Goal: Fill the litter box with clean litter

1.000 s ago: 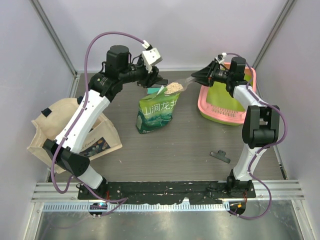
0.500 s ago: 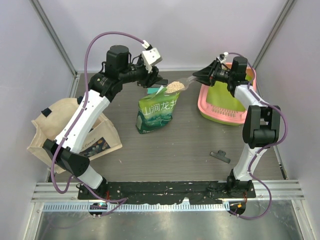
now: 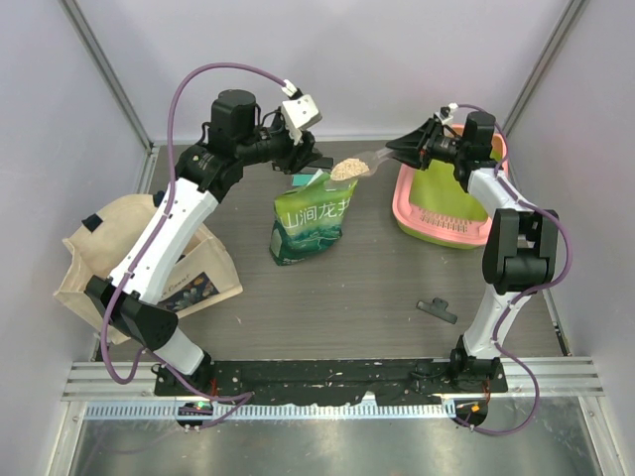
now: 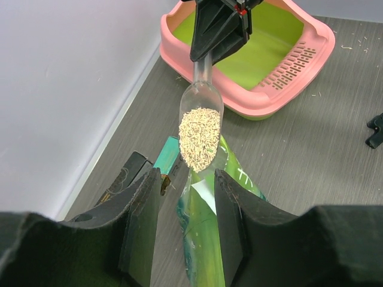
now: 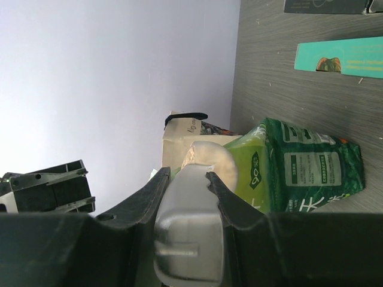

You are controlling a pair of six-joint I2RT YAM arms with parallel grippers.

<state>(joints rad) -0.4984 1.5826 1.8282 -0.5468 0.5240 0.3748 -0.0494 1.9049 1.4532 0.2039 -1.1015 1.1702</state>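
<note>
Overhead view: a beige tote bag (image 3: 149, 268) slumps at 9 o'clock on the grey table (image 3: 347, 297), beside the left arm's lower link. Toward 12 o'clock an upright green bag (image 3: 313, 223) stands with its top open. The left gripper (image 4: 187, 224) hangs over it, jaws partly spread to either side of the bag's mouth. Whether they press the bag cannot be told. A teal card (image 4: 164, 156) lies flat on the table just behind the bag.

Above the bag's mouth and clear of it hangs a clear plastic scoop (image 3: 352, 167). Its bowl carries a heap of the clean litter (image 4: 199, 137), pale and sandy. The right gripper (image 3: 412, 149) pinches the scoop's handle between its fingers, reaching from 2 o'clock toward the centre.

Behind that gripper, at 2 o'clock against the back wall, sits the litter box (image 3: 412, 223). Its pink rim frames a lime-green basin, well apart from the loaded scoop.

At 4 o'clock a small black clip (image 3: 437, 309) lies alone near the right arm's base.
</note>
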